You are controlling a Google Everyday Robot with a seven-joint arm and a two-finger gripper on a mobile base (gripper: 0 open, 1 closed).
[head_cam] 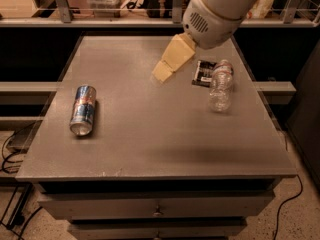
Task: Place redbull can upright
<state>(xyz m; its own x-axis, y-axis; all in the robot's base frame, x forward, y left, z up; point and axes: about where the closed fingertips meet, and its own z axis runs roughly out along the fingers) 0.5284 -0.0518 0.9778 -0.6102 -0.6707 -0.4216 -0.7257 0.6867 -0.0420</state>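
Gripper (163, 72) hangs well apart from the lying can (83, 110), empty, whether open or closed unclear here; a clumsy nudge could roll it.

The gripper (163, 73) hung over the back middle of the grey table (150, 149). A flat dark packet (204, 73) lay near it, to its right in the camera view. Beyond the packet, farther from the gripper, was a clear plastic water bottle (220, 86). A drawer (157, 204) ran below the tabletop.
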